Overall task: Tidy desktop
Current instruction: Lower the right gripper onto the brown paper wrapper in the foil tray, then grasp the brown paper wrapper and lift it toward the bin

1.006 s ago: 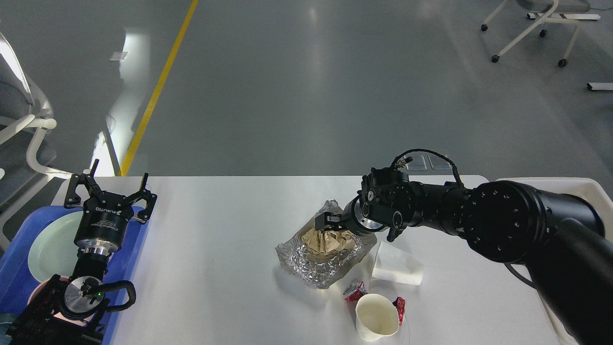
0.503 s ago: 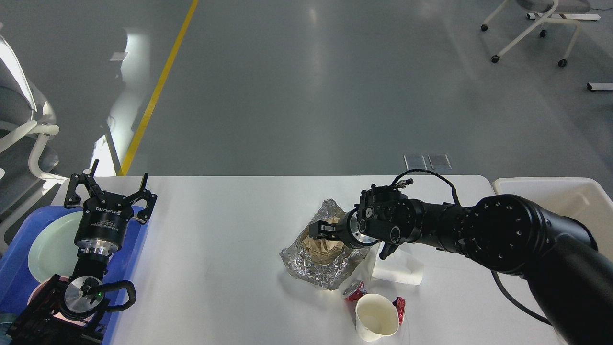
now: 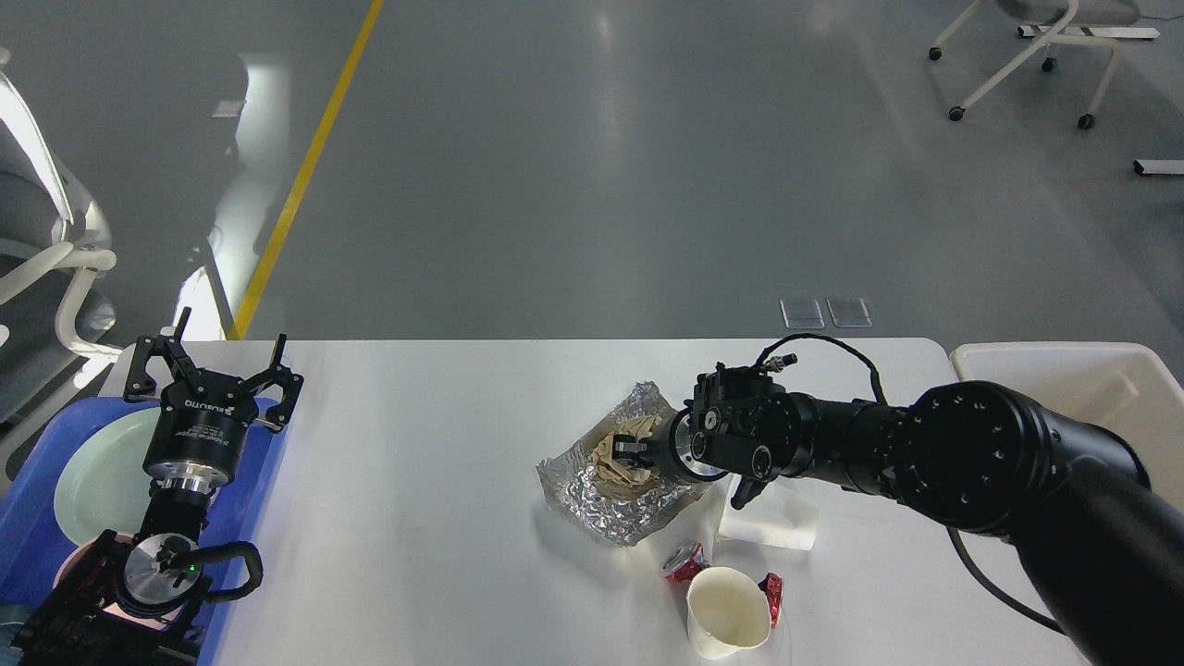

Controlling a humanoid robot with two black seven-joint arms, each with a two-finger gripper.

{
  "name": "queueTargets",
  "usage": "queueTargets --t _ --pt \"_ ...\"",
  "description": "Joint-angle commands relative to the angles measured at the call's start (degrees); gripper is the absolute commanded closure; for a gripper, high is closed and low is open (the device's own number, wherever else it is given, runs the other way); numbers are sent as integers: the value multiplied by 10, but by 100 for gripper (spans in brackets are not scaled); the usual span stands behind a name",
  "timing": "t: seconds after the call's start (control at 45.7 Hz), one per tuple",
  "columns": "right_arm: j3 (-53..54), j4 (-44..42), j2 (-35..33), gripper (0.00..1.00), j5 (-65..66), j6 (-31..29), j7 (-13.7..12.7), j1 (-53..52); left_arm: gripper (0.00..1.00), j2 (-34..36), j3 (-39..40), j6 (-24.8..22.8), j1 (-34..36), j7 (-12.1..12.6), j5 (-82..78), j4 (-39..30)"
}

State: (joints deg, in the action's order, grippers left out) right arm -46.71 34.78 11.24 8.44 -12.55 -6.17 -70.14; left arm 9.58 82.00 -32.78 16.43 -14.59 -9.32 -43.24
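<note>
Right gripper (image 3: 635, 450), frame centre, is pressed into brown crumpled paper (image 3: 618, 460) inside the foil tray (image 3: 592, 493) on the desktop (image 3: 416, 481); whether it grips, I cannot tell. Judgement: pinch paper and foil together so contents stay in. Left gripper (image 3: 211, 371) hangs spread and empty over the blue tray (image 3: 28, 527) holding a pale plate (image 3: 97, 481); paper cup (image 3: 727, 611) and cream bin (image 3: 1101, 388) look empty.

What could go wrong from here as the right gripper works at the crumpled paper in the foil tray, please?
The right gripper sits low in the brown paper inside the foil tray; the flimsy foil may lift or drag along. The sweeping arm could also knock the paper cup or the white one lying close beside it.
</note>
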Motion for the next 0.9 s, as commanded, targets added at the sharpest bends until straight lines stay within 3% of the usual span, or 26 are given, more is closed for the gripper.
queueTargets --t 0.0,0.306,0.437,0.7,0.875 --pt "0 5 -2 100 -4 2 -1 -6 3 0 0 0 0 0 1 0" --pt "0 39 -7 100 -5 -6 -1 -20 3 0 0 0 0 0 0 0" --pt "1 85 -39 100 -6 -6 0 -51 3 0 0 0 0 0 0 0" --pt "-18 244 -131 100 -34 -16 -2 -199 3 0 0 0 0 1 0 0" --pt "-62 338 -179 100 -35 -95 -2 -329 3 0 1 0 0 1 0 0"
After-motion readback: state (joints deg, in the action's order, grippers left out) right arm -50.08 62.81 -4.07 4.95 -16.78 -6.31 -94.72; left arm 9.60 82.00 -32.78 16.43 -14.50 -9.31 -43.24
